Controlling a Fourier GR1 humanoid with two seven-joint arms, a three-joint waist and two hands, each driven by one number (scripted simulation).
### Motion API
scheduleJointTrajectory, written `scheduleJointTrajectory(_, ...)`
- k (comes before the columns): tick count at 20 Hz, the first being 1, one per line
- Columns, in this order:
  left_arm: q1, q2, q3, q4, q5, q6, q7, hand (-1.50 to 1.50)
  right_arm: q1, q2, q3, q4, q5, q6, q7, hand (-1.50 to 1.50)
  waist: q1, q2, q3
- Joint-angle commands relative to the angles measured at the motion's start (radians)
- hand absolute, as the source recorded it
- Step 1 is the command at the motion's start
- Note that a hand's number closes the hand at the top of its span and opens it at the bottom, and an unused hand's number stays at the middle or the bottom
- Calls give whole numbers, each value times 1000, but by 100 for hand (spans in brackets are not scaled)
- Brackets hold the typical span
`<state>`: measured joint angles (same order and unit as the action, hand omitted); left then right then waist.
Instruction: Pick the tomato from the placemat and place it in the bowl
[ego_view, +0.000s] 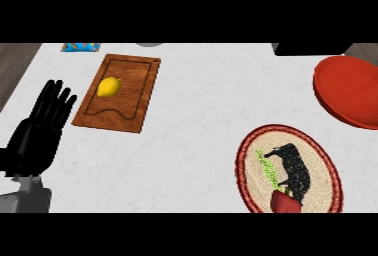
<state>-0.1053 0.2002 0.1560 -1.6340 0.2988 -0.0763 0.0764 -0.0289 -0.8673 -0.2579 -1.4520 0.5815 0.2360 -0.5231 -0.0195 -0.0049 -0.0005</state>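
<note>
A round woven placemat (310, 150) with a red rim and a black animal figure lies at the lower right of the counter. The red tomato (286, 203) rests on its near edge, partly cut off by the view's lower edge. At the right edge sits the red bowl (347, 90), partly out of view. My left hand (37, 132) stands open at the far left, fingers straight and pointing up, far from the tomato and holding nothing. No right hand shows in the head view.
A wooden cutting board (129, 107) lies at the upper left with a yellow lemon (108, 86) on it. A blue item (80, 47) and a grey object (150, 44) sit at the far edge. A black object (314, 48) is at the top right.
</note>
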Motion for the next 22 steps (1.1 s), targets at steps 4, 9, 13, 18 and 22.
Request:
scheduleJointTrajectory(4, -58, -16, -16, 39, -10, 9, 14, 0, -143, -75, -161, 186, -67, 49, 17, 150, 24, 8, 1)
scheduleJointTrajectory(9, -60, -4, 7, 73, -4, -25, -29, 0, -309, 21, -87, 281, -21, -4, 135, 150, 34, 9, 0)
scheduleJointTrajectory(13, -54, 3, 10, 13, 17, -25, 18, 0, -472, -29, -97, 564, 11, -39, 39, 150, 45, 11, 1)
scheduleJointTrajectory(18, -76, 1, 3, 33, 17, -32, 16, 0, -616, -23, -103, 848, 30, -92, -71, 150, 67, 19, 3)
scheduleJointTrajectory(22, -109, -40, -43, 72, -43, 6, -7, 0, -747, -17, -89, 989, 76, -144, -75, 150, 75, 25, 4)
